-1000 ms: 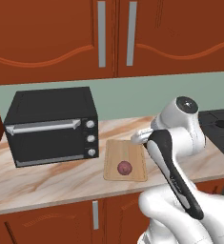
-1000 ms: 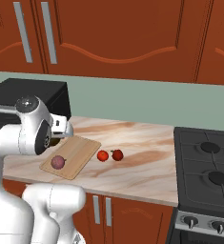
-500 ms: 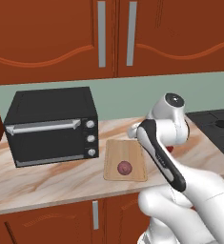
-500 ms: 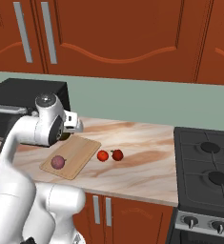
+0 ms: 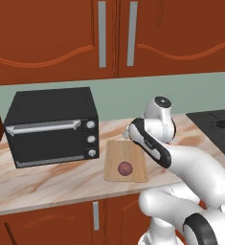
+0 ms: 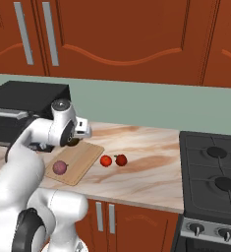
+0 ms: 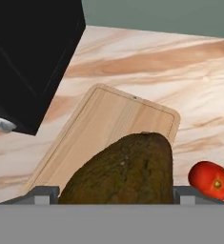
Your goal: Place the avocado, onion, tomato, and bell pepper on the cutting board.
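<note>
A dark olive-brown avocado (image 7: 127,171) sits between the fingers of my gripper (image 7: 116,193), which is shut on it. The gripper (image 6: 82,130) hangs over the far end of the light-tan cutting board (image 6: 80,157), close to the oven. The purplish onion (image 5: 125,168) lies on the board's (image 5: 133,155) near part. Right of the board, the bright red tomato (image 6: 105,161) and the deeper red bell pepper (image 6: 121,160) rest side by side on the counter. In the hand view the tomato (image 7: 210,179) shows past the board's (image 7: 108,124) right edge.
A black toaster oven (image 5: 51,127) stands just left of the board, its corner (image 7: 27,57) close to the hand. A stove (image 6: 210,182) takes up the right end of the marble counter. Wooden cabinets hang above the green backsplash.
The arm has folded lower and reached forward, and the hand has edged a little toward the board's far end with the avocado still in its grip. The onion, tomato and pepper have stayed put.
</note>
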Robot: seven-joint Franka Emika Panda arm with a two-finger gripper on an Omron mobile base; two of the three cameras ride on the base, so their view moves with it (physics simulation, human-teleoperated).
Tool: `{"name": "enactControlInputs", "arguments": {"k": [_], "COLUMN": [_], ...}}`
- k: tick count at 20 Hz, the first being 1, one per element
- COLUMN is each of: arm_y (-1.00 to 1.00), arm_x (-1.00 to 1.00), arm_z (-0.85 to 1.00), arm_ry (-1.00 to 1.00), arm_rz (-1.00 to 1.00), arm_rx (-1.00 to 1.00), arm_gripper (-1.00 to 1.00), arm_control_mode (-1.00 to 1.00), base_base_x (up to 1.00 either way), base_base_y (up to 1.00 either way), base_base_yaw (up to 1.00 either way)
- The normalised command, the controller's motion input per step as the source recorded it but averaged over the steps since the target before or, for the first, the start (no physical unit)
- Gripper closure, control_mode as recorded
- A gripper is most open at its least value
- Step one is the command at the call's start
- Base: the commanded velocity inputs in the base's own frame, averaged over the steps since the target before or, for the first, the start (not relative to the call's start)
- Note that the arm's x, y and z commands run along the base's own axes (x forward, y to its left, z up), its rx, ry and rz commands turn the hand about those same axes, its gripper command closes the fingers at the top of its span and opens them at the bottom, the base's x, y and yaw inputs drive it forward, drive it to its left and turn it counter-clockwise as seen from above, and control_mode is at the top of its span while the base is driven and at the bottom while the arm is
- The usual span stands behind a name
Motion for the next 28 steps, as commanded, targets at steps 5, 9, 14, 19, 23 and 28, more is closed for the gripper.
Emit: {"name": "enactControlInputs", "arguments": {"k": [5, 9, 14, 19, 23, 28], "arm_y": [0.00, 0.08, 0.12, 0.07, 0.00, 0.00], "arm_x": [0.36, 0.20, 0.01, 0.09, 0.33, 0.38], "arm_z": [-0.42, -0.41, -0.21, -0.20, -0.30, -0.35], "arm_ry": [0.05, 0.05, 0.01, 0.03, 0.04, 0.05], "arm_rz": [0.00, 0.00, 0.00, 0.00, 0.00, 0.00], "arm_rx": [0.00, 0.00, 0.00, 0.00, 0.00, 0.00], "arm_gripper": [1.00, 1.00, 1.00, 1.00, 1.00, 1.00], "arm_control_mode": [-1.00, -1.00, -1.00, -1.00, -1.00, -1.00], "base_base_x": [0.00, 0.00, 0.00, 0.00, 0.00, 0.00], "base_base_y": [0.00, 0.00, 0.00, 0.00, 0.00, 0.00], "base_base_yaw": [0.00, 0.00, 0.00, 0.00, 0.00, 0.00]}}
